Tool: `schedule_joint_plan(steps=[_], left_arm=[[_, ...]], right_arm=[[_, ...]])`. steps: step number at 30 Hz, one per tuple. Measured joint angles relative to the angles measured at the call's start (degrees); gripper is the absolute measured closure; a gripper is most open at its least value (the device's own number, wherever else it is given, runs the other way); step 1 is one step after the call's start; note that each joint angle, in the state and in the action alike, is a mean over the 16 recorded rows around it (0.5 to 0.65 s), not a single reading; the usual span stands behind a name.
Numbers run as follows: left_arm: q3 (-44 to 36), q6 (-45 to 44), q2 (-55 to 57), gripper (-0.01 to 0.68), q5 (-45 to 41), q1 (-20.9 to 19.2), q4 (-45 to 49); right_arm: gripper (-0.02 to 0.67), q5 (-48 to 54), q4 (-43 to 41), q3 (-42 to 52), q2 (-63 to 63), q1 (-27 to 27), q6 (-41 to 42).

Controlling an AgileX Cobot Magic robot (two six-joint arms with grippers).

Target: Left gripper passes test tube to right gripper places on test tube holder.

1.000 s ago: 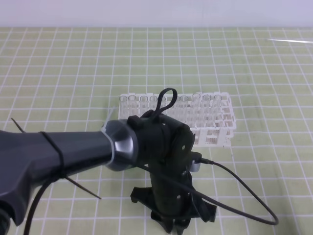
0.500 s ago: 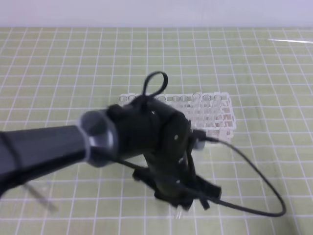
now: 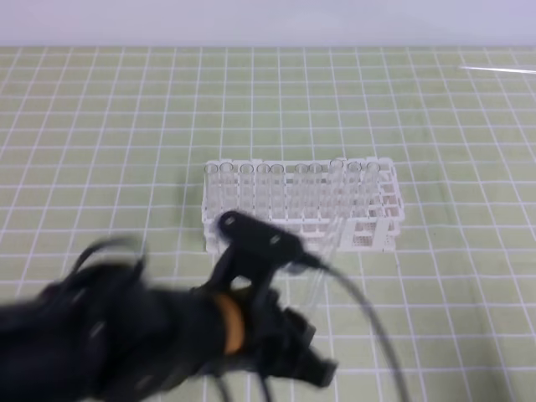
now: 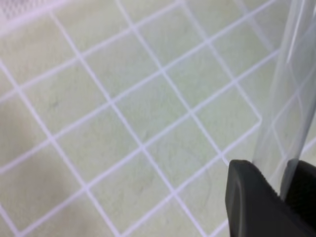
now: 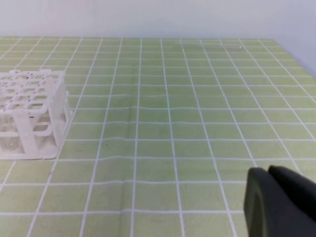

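My left gripper [image 4: 286, 173] is shut on the test tube [image 4: 291, 94], a clear tube that rises between the two black fingers [image 4: 254, 202] at the lower right of the left wrist view. From the exterior high view the left arm [image 3: 167, 335] is a motion-blurred black mass at the lower left, and the tube [image 3: 318, 285] shows faintly above it, in front of the rack. The white test tube holder [image 3: 301, 201] stands mid-table with several clear tubes in it, and appears again at the left of the right wrist view [image 5: 29, 113]. My right gripper [image 5: 269, 197] sits low at the right, its fingers together and nothing between them.
The table is covered by a green mat with a white grid [image 5: 168, 98]. A black cable [image 3: 368, 310] loops from the left arm toward the bottom edge. The right arm does not show in the exterior high view.
The left arm has swung from pointing down at the mat near the front to a blurred pose at the lower left, its wrist turned. The rack is now uncovered.
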State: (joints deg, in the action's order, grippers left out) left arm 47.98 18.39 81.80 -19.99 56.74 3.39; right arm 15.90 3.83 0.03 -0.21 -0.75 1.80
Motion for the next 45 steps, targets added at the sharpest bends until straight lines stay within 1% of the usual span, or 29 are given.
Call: schedule_joint_plan(steps=[5,8,11,17,25,29,37,39,41,43,45], left_arm=[[-10.00,-2.22,-6.12,0.665,10.50,0.09,5.32],[-14.01,-3.85,-8.90,0.665,14.11,0.09,9.18],[-16.31,-5.86,-10.84,0.665,15.47,0.09,13.50],[-17.46,-9.42,-12.46,0.666,14.02,0.10,21.84],[-17.44,-11.52,-12.65,0.665,12.69,0.10,28.68],[-17.43,-9.69,-12.76,0.665,14.54,0.10,30.05],[-17.42,-5.52,-12.84,0.665,18.89,0.09,29.91],[-17.42,-4.53,-12.84,0.664,19.75,0.09,29.61],[-17.42,-3.49,-12.85,0.664,20.50,0.09,29.24],[-17.43,-3.04,-12.82,0.664,20.68,0.10,28.86],[-17.43,-2.71,-12.79,0.664,20.64,0.10,28.49]], right_arm=[[0.651,0.00,0.00,0.00,0.00,0.00,0.00],[0.651,0.00,0.00,0.00,0.00,0.00,0.00],[0.651,0.00,0.00,0.00,0.00,0.00,0.00],[0.651,0.00,0.00,0.00,0.00,0.00,0.00],[0.651,0.00,0.00,0.00,0.00,0.00,0.00],[0.651,0.00,0.00,0.00,0.00,0.00,0.00],[0.651,-0.17,-0.34,0.00,0.00,0.00,0.07],[0.651,-0.56,1.17,0.00,0.00,0.00,0.07],[0.651,-1.24,4.52,0.00,0.00,0.00,0.06],[0.651,-2.03,10.18,0.00,0.00,0.00,0.04],[0.651,-2.95,17.65,0.00,0.00,0.00,0.02]])
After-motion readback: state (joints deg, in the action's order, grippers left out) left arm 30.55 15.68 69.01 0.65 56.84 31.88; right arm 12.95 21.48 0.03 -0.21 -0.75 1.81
